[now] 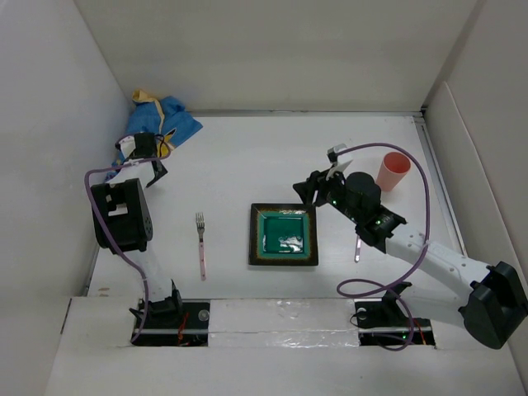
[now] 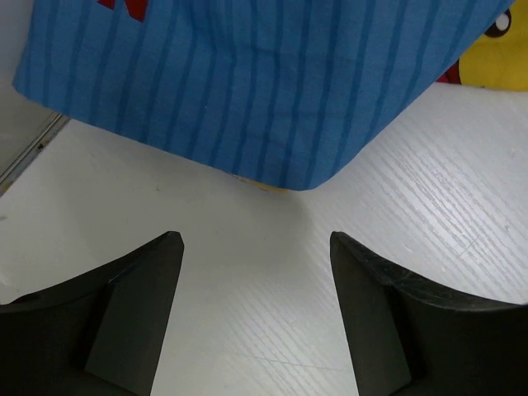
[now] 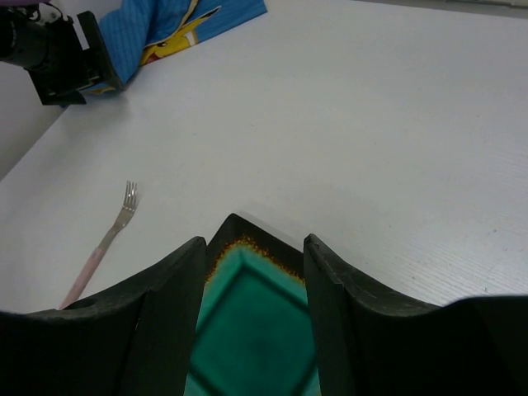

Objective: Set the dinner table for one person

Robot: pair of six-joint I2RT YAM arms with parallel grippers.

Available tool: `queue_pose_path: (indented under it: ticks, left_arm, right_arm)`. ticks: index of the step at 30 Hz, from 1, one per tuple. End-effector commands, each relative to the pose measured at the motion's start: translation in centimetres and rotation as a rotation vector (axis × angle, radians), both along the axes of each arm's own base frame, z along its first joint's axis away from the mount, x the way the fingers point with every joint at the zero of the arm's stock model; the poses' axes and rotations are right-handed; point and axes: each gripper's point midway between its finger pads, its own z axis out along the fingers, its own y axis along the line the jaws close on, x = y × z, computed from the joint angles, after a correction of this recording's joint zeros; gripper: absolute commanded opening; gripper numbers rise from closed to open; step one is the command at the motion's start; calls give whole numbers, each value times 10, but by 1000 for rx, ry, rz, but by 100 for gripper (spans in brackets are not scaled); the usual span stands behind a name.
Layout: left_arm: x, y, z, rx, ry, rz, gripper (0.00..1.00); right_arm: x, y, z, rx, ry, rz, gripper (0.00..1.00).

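Observation:
The dinner table (image 1: 247,157) is a broad white top walled by white panels. On it lie a square green plate with a dark rim (image 1: 284,235) and, to its left, a pink-handled fork (image 1: 200,243). My right gripper (image 1: 307,191) hovers open over the plate's far right corner. In the right wrist view that gripper (image 3: 254,243) frames the plate corner (image 3: 247,247) without touching it. My left gripper (image 1: 151,172) stands open at the far left. Its wrist view shows the gripper (image 2: 256,243) over bare table, just short of a blue cloth placemat (image 2: 247,82).
The crumpled blue placemat (image 1: 165,120) lies in the far left corner. A pink cup (image 1: 393,171) stands at the far right. A thin utensil (image 1: 358,247) lies right of the plate, partly under my right arm. Side walls stand close to both arms.

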Motion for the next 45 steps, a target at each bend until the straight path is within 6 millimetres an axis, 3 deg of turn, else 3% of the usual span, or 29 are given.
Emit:
queue_pose_path:
  ticks: [1,7,12,15,16,17,18,20,24,25,27,28,32,38,39,40,42,43,45]
  left_arm:
    - [16,12,23,32,-98,79,69]
    - [32,18,7,38,-72,109,69]
    - [47,19,-3,30,-56,96,60]
    - [55,14,-9,2,-63,67,36]
    - [58,10,-9,-18,-70,48,14]
    - [62,9,-8,-23,-81,36,6]
    - [67,-2,-6,-29,-86,4,0]
    - [81,-17,4,-32,-115,-50,0]
    - [106,-89,22,-85,-176,-239,0]
    - [111,-127,25,-98,-188,-324,0]
    - [121,-170,35,-111,-214,-420,0]
    - [121,-209,37,-131,-213,-501,0]
    - [132,-288,56,-204,-277,-664,0]
    - [158,-366,97,-316,-414,-791,0]
    - [154,-399,106,-373,-440,-851,0]
    - [154,-400,106,-373,-440,-852,0]
    - [152,-429,120,-395,-484,-905,0]
    - [151,-437,122,-391,-494,-925,7]
    - [147,-452,128,-421,-502,-980,21]
  right_arm:
    - [0,7,17,38,-50,39,56]
    - [-5,13,19,48,-53,83,56]
    - [-1,19,11,39,-35,95,56]
    - [-2,22,9,31,-31,103,56]
    - [-1,23,9,34,-31,101,56]
    - [0,23,7,30,-28,98,56]
    - [0,23,7,29,-27,97,56]
    - [1,22,7,26,-28,89,56]
    - [3,20,5,22,-25,74,56]
    - [5,19,5,21,-26,68,56]
    - [7,17,3,15,-22,47,56]
    - [8,17,2,11,-18,44,56]
    - [11,14,-2,2,-11,22,56]
    - [18,10,-12,-21,6,-20,56]
    - [22,8,-16,-33,12,-45,51]
    - [22,8,-16,-34,12,-45,51]
    - [27,6,-22,-45,22,-69,34]
    - [27,5,-25,-55,30,-73,14]
    - [30,3,-32,-71,43,-93,3]
